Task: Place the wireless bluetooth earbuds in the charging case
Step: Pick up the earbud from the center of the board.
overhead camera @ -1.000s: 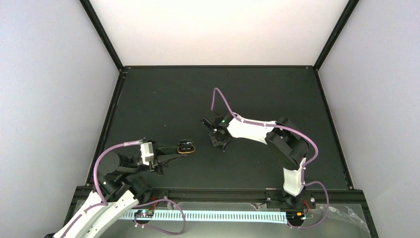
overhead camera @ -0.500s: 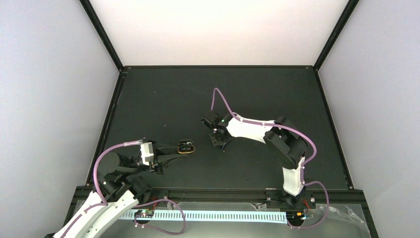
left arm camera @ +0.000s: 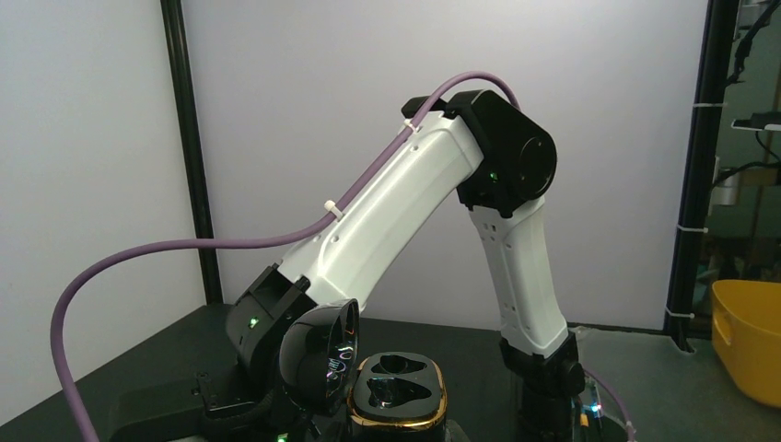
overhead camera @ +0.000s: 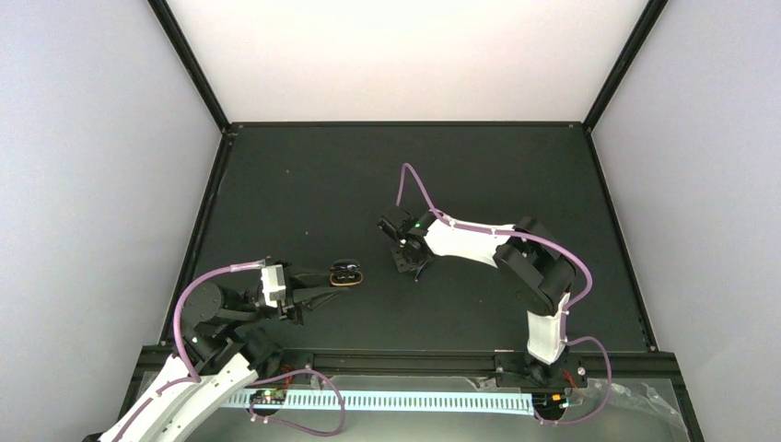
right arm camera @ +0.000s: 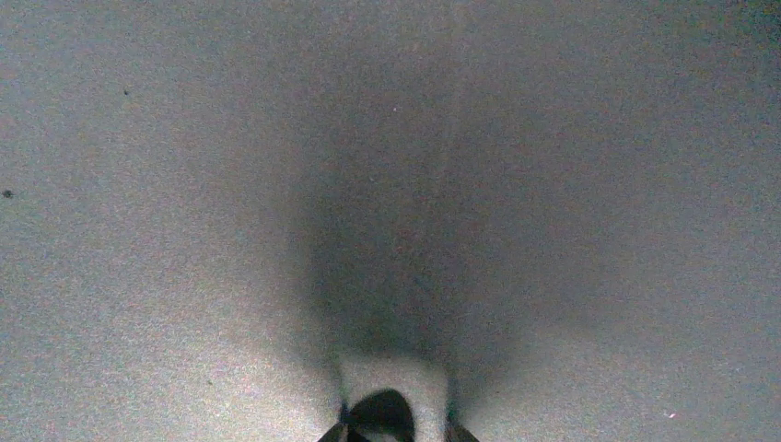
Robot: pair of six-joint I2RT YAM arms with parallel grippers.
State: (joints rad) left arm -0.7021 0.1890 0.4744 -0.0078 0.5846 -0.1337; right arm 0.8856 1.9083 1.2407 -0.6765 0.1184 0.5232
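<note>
The charging case (overhead camera: pixel 346 273) is glossy black with a gold rim, not white. Its lid (left arm camera: pixel 318 354) stands open and two dark sockets (left arm camera: pixel 396 379) face up. My left gripper (overhead camera: pixel 343 275) is shut on the case and holds it low over the mat; its fingers are hidden in the left wrist view. My right gripper (overhead camera: pixel 411 264) points down close to the mat, to the right of the case. In the right wrist view a small dark rounded earbud (right arm camera: pixel 382 414) sits between its nearly closed fingertips (right arm camera: pixel 337 433). The other earbud is out of view.
The dark mat (overhead camera: pixel 304 193) is bordered by a black frame (overhead camera: pixel 405 123) with white walls behind. My right arm (left arm camera: pixel 414 203) rises just beyond the case. A yellow bin (left arm camera: pixel 748 336) stands outside the frame.
My right wrist has shifted slightly right and its cable loop has moved with it. The left arm and the case have not moved.
</note>
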